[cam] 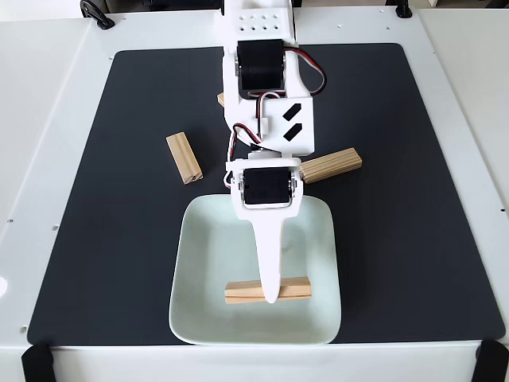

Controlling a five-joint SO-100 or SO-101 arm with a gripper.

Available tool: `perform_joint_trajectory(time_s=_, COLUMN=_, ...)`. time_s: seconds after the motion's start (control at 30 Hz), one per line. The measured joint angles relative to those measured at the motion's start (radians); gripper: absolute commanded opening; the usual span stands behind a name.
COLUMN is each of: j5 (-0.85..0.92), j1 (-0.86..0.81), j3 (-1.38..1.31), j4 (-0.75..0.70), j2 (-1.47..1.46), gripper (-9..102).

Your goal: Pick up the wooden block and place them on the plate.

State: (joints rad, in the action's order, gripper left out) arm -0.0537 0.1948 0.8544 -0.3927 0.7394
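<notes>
My white two-finger gripper (270, 298) sits over a pale wooden block (243, 292) at the mint-green square plate (208, 263); jaw state unclear. If it's clamped, lifting takes the block along.

Fixed view: white gripper (270, 298) reaching over the plate (199, 318), its tip lying across a wooden block (242, 291); other blocks (184, 157) (332, 165) resting on the black mat (413, 199).

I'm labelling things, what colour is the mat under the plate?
Black, a matte dark mat, seen best in the fixed view beneath the mint-green plate.
</notes>
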Motion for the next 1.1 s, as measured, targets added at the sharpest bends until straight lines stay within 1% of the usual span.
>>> perform_joint_trajectory(time_s=0.4, j5=-0.008, j1=-0.015, j3=-0.035, j4=0.003, j2=-0.012, gripper=1)
perform_joint_trajectory(time_s=0.47, j5=-0.008, j1=-0.014, j3=-0.037, j4=0.003, j2=-0.012, gripper=6)
perform_joint_trajectory(time_s=0.6, j5=-0.008, j1=-0.014, j3=-0.037, j4=0.003, j2=-0.012, gripper=22)
perform_joint_trajectory(time_s=0.67, j5=-0.008, j1=-0.014, j3=-0.037, j4=0.003, j2=-0.012, gripper=28)
perform_joint_trajectory(time_s=0.73, j5=-0.008, j1=-0.014, j3=-0.037, j4=0.003, j2=-0.012, gripper=31)
perform_joint_trajectory(time_s=1.1, j5=-0.008, j1=-0.014, j3=-0.037, j4=0.003, j2=-0.012, gripper=31)
